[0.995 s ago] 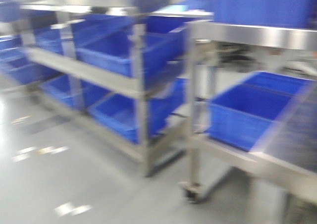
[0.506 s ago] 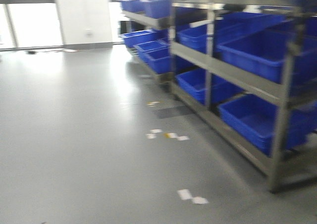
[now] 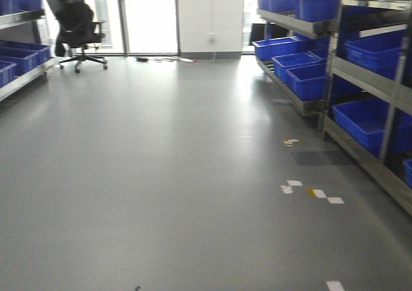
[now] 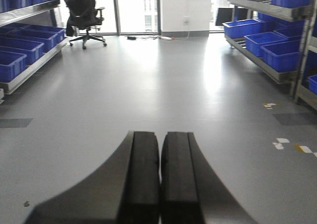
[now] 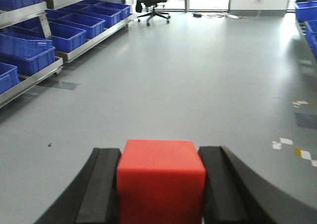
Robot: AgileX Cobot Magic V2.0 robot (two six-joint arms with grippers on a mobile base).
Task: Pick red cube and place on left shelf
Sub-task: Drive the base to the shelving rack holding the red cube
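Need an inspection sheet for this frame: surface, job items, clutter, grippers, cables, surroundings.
Surface: glossy grey floor, window glare on it.
Job's things: small red cube sits in the right gripper; steel left shelf carrying blue plastic crates stands apart, across the floor.
Clutter: white and yellow tape marks on the floor; black office chair by the windows.
Grippers: right jaws shut on the cube; left gripper jaws shut, nothing between.
Cables: loose cords on the floor by the far wall.
Surroundings: steel right racks, also with blue crates.
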